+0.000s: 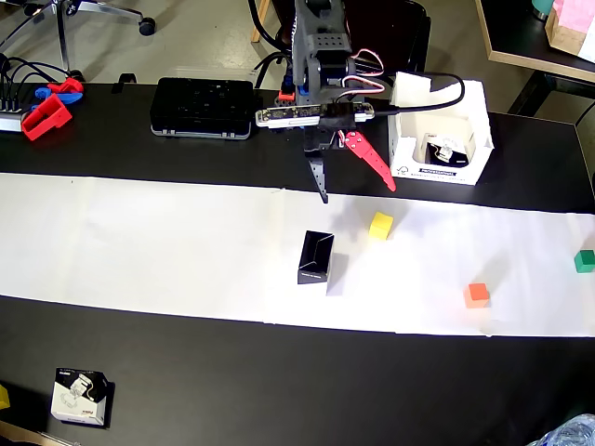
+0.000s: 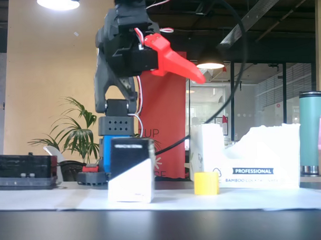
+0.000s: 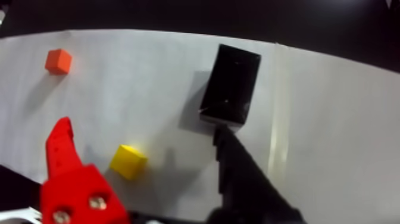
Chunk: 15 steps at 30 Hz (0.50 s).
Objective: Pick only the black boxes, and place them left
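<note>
Setup's a black table with a long strip of white paper (image 1: 139, 242) across it, office clutter behind. The one small upright black-faced cardboard carton with white sides (image 1: 315, 258) on the strip stands near the middle of it, with a small yellow cube (image 1: 380, 225) close by and a small orange cube (image 1: 477, 294) further off; another small box (image 1: 82, 394) sits off the paper at the bottom-left corner in the overhead view. My guess is that carton's light, hollow and a bit crushable, and tall enough to tip, so grab it across the narrow faces around mid-height, gently. The gripper (image 1: 357, 193), red finger (image 1: 374, 163) plus black finger (image 1: 319, 174), is spread wide and empty, raised off the table, tips angled down toward the carton from the base side.
</note>
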Available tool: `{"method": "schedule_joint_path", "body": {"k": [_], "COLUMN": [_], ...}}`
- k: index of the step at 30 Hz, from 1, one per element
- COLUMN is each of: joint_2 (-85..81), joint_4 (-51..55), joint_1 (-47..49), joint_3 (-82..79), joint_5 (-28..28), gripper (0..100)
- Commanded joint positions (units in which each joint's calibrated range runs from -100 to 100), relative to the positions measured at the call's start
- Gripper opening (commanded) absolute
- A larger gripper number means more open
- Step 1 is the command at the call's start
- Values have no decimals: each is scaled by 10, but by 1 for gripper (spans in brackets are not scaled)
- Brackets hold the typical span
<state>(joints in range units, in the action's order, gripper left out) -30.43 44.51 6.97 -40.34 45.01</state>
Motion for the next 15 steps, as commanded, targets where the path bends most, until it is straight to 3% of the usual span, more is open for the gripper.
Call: {"method": "schedule_joint_path", "body": {"k": [1, 15], "joint_2": [31, 185], "joint_4": [-7, -7], "joint_1": [-29, -58], "joint_3": [85, 185], "joint_5": [-48, -48], "gripper": [45, 45]}}
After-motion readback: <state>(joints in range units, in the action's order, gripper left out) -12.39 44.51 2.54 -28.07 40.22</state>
